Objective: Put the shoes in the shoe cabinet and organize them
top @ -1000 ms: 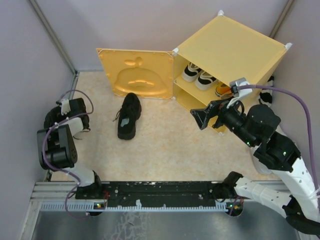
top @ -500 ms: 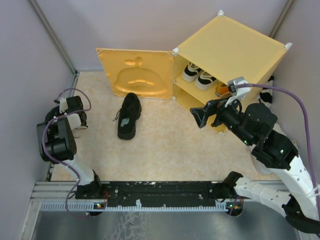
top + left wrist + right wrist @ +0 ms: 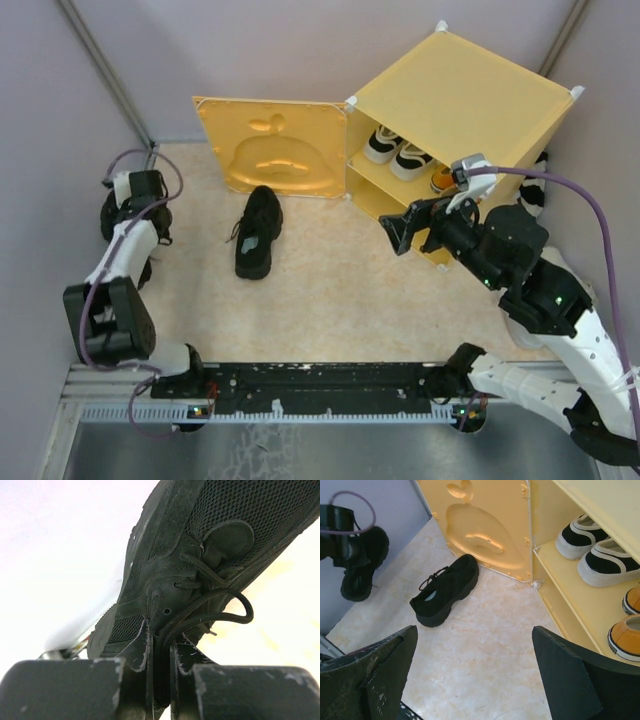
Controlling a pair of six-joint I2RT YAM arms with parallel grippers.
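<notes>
Against left wall (image 3: 60, 150): black sneaker (image 3: 165, 580) partly cut off (left fingers (image 3: 145, 652) pinching it).

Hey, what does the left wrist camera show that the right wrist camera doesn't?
Left wrist only: black laces pinched in the left end effector. Right wrist only: the cabinet, its open door, black-and-white shoes and orange shoes inside, a second black shoe on the floor. Both: the gripped black shoe.

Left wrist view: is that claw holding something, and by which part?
The left gripper pinches the black shoe by its laced upper, with a lace running down between its jaws. The right gripper is open and empty.
</notes>
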